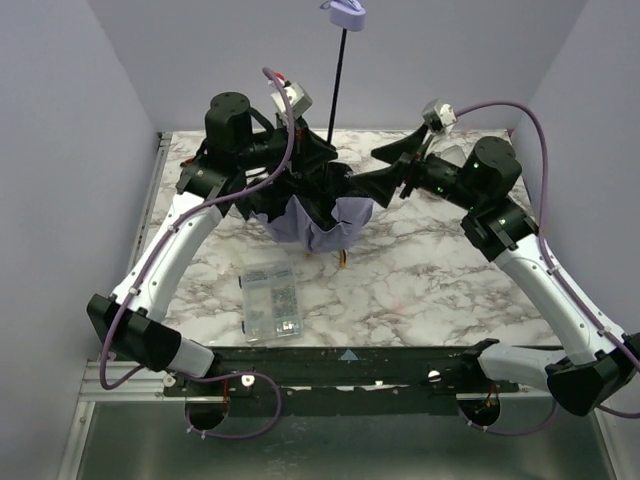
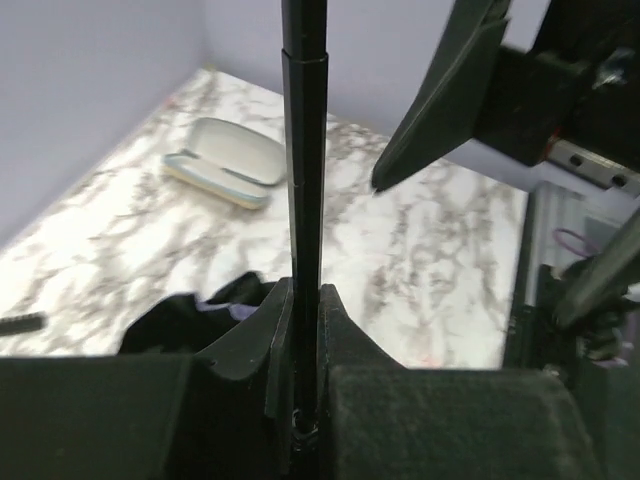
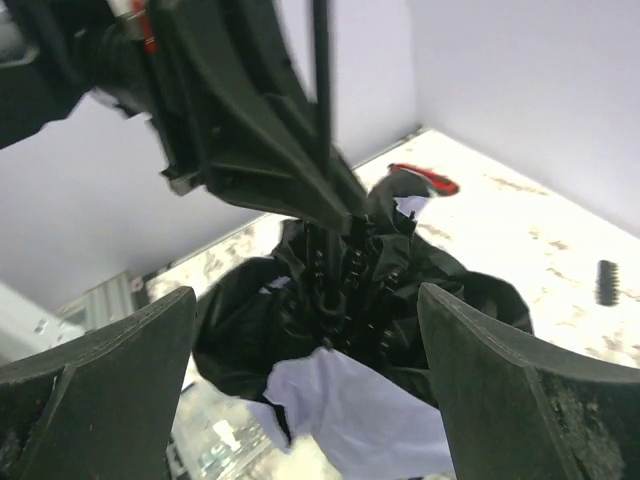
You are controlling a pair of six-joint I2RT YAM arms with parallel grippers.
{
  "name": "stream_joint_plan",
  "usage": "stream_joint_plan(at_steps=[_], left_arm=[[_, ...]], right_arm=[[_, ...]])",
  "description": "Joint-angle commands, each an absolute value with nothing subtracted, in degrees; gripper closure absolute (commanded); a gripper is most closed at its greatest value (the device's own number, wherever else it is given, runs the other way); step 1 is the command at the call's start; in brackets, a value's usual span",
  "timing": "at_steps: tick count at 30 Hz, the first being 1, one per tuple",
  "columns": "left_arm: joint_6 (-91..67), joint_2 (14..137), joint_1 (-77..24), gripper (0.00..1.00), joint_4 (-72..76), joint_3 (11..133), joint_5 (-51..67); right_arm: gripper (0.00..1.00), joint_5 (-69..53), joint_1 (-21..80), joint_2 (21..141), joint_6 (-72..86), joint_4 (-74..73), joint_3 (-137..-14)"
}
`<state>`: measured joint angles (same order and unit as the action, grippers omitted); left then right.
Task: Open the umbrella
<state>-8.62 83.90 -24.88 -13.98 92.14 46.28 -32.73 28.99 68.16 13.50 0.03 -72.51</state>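
Observation:
The umbrella stands upside down, with its small lavender handle [image 1: 344, 14] at the top and its thin black shaft [image 1: 337, 80] running down. The bunched lavender canopy [image 1: 322, 228] with black lining hangs high over the table. My left gripper [image 1: 325, 150] is shut on the shaft [image 2: 304, 150] just above the canopy, with the shaft pinched between its fingers [image 2: 304, 310]. My right gripper [image 1: 365, 175] is open at the canopy's right side. In the right wrist view its gripper [image 3: 308, 295] is spread wide in front of the black lining [image 3: 400, 290] and a lavender fold [image 3: 350, 405], touching neither.
A clear plastic parts box [image 1: 271, 302] lies on the marble table [image 1: 420, 290] in front of the canopy. A cream oblong case [image 2: 225, 160] lies near the back wall. A red object [image 3: 425, 180] and a small black item [image 3: 606, 282] lie on the table beyond.

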Motion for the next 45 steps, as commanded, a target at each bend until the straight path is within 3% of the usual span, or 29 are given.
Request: stream_joint_plan(at_steps=[1,5,9,13,16,22,31,45], left_arm=[[3.97,77.43,-22.67,1.00,-13.85,94.72,34.36],[9.91,74.54,-22.22,1.00,-10.36,92.32,30.62],[15.64,72.04,-25.73,1.00,-9.90,90.14,36.94],[25.67,69.11,-32.72,1.00,-10.53,85.57,38.09],[26.47,69.12,-32.67,1.00,-6.62,84.07,35.96],[19.46,76.25,-25.52,1.00,-7.73,92.85,42.02],[15.64,83.97,-25.58,1.00,-14.03,103.28,49.27],[4.37,82.81,-25.57,1.00,-3.00,96.52,55.02]], right_arm=[[0.07,-25.32,26.01,66.43,13.17,-4.52,-74.79],[0.07,-19.41,24.58,64.69,7.58,-8.25,-74.26],[0.08,-14.84,23.92,63.18,3.11,-9.25,-72.24],[0.08,-15.87,23.73,62.16,1.72,-8.71,-70.05],[0.09,-18.00,23.72,62.31,0.86,-7.87,-68.27],[0.28,-30.25,23.71,64.38,-6.85,-6.24,-69.02],[0.39,-42.10,23.73,71.22,-10.82,-3.30,-72.12],[0.60,-49.26,24.21,79.55,3.83,2.39,-77.93]])
